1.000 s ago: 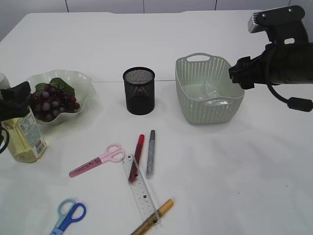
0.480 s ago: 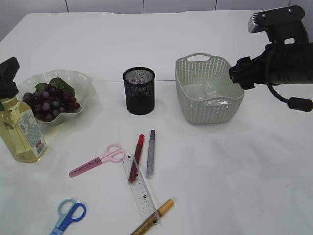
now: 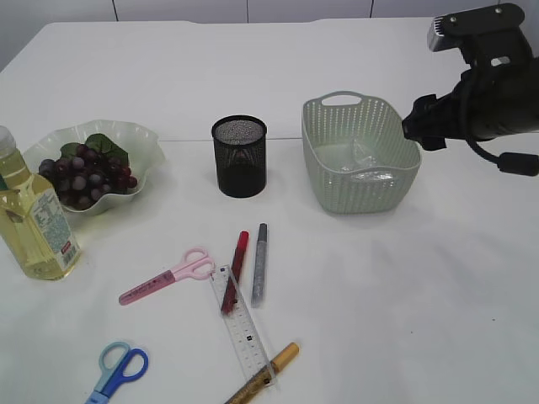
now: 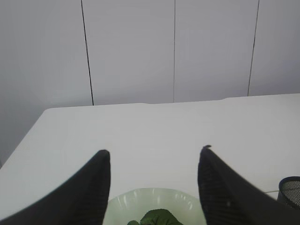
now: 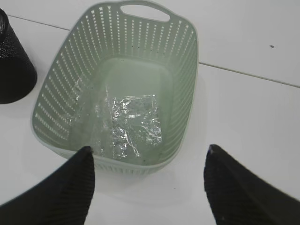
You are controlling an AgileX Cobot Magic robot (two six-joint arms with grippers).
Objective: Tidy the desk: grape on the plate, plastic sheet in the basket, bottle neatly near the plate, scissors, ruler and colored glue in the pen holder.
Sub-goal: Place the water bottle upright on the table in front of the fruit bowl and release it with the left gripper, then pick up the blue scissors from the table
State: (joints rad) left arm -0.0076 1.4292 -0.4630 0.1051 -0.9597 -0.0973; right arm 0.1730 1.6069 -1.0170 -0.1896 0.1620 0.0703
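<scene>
The bottle (image 3: pixel 35 229) of yellow liquid stands upright at the left, just in front of the pale green plate (image 3: pixel 139 139) that holds the grape (image 3: pixel 87 173). The plastic sheet (image 5: pixel 132 123) lies crumpled in the green basket (image 5: pixel 185 61). Pink scissors (image 3: pixel 168 276), blue scissors (image 3: pixel 119 369), the clear ruler (image 3: pixel 242 324) and red (image 3: pixel 236 269), silver (image 3: pixel 259 263) and gold (image 3: pixel 261 375) colored glue sticks lie in front of the black mesh pen holder (image 3: pixel 239 156). My left gripper (image 4: pixel 154 152) hangs open and empty back from the plate. My right gripper (image 5: pixel 150 149) is open and empty just right of the basket.
The right arm (image 3: pixel 480 97) hovers at the basket's (image 3: pixel 358 151) right side. The ruler rests partly on the red and gold glue sticks. The pen holder (image 5: pixel 11 65) stands left of the basket. The table's far edge meets a white panelled wall.
My left gripper let go of the bottle's top and drew back out of the exterior view; the bottle stands alone. The right arm barely moved.
</scene>
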